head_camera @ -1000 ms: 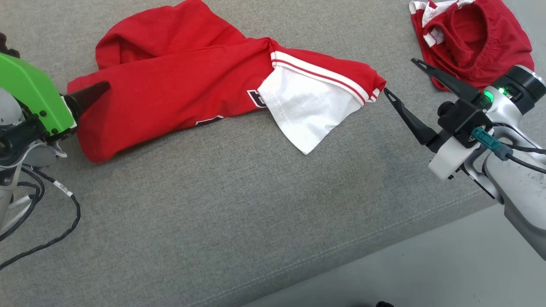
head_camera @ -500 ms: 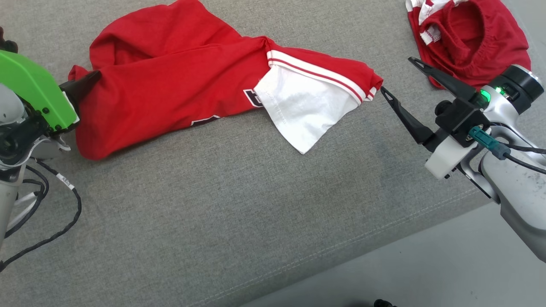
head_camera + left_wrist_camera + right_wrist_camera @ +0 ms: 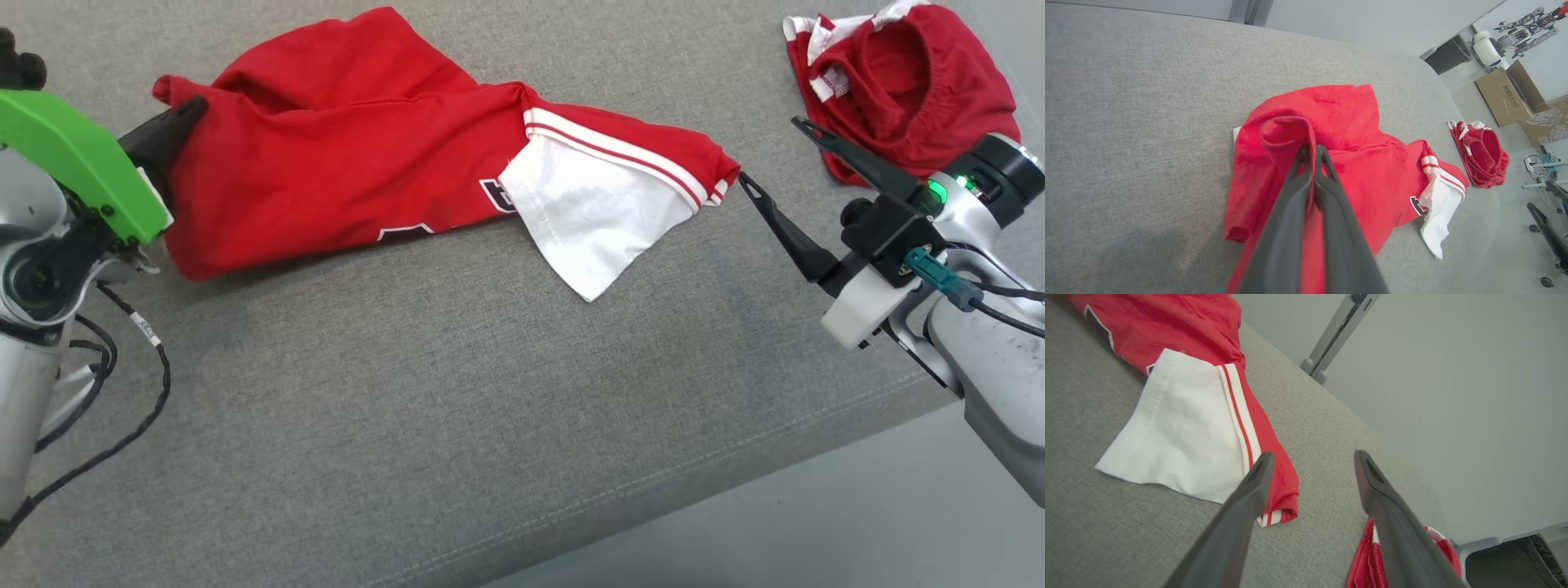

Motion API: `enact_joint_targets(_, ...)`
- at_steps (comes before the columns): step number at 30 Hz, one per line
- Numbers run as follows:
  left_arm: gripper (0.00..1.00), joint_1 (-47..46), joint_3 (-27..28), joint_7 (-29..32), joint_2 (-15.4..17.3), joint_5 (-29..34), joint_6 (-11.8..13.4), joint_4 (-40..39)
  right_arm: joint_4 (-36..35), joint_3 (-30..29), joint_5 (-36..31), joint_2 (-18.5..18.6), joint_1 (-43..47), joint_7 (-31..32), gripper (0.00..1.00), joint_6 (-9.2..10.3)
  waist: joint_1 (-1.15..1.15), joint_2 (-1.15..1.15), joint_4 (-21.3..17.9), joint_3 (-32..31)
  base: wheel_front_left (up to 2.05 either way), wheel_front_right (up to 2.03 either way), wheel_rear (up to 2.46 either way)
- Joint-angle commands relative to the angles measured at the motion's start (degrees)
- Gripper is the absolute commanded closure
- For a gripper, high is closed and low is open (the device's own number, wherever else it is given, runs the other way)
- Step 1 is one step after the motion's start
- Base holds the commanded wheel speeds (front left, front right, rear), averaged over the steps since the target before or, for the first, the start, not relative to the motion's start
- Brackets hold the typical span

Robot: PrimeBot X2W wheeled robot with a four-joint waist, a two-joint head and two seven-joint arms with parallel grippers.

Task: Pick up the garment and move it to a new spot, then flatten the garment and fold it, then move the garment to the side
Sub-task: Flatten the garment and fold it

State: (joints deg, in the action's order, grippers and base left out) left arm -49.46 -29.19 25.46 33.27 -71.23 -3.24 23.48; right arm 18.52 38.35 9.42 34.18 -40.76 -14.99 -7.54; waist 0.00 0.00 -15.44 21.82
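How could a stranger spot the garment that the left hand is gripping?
On the grey cushion, it is the large red shirt across the middle, pinched by the left hand. Unlike the small bunched red garment at the far right, it shows a white panel.

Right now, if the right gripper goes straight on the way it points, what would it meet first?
Probably the red shirt, at its striped sleeve end: one finger of the open right gripper is almost at it. Depth is unclear, though.
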Motion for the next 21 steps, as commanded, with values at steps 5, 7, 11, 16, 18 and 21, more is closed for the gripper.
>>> enact_joint_targets(5,1.0,5.79,-0.63,-4.07,1.42,0.32,-3.51,-7.18,0.13,-2.03,-0.09,1.0,3.75,-0.23,0.0,0.11,0.0,0.0,3.8,-3.77,0.0,0.0,0.0)
enact_joint_targets(7,1.0,8.45,-1.61,-5.83,2.29,0.17,-4.09,-11.98,0.1,-2.81,-0.18,1.23,5.05,-0.22,0.0,0.11,0.0,0.0,4.83,-4.72,0.0,0.0,0.0)
enact_joint_targets(11,1.0,14.64,-7.12,-10.77,6.88,2.73,-4.23,-25.19,-0.09,-4.11,-0.63,0.82,7.63,-0.22,0.0,0.11,0.0,0.0,6.44,-6.14,0.0,0.0,0.0)
enact_joint_targets(16,1.0,19.56,-14.01,-17.63,10.94,6.47,-4.25,-33.1,-0.04,-5.16,-1.14,0.4,9.92,-0.22,0.0,0.11,0.0,0.0,7.79,-7.5,0.0,0.0,0.0)
enact_joint_targets(18,1.0,20.81,-17.89,-21.11,12.4,9.75,-4.24,-34.4,-0.03,-5.49,-1.25,0.1,10.9,-0.22,0.0,0.11,0.0,0.0,8.28,-8.09,0.0,0.0,0.0)
enact_joint_targets(21,1.0,19.99,-26.6,-25.2,14.52,18.23,-4.23,-34.59,-0.07,-5.73,-1.36,-0.29,12.08,-0.22,0.0,0.11,0.0,0.0,8.71,-8.78,0.0,0.0,0.0)
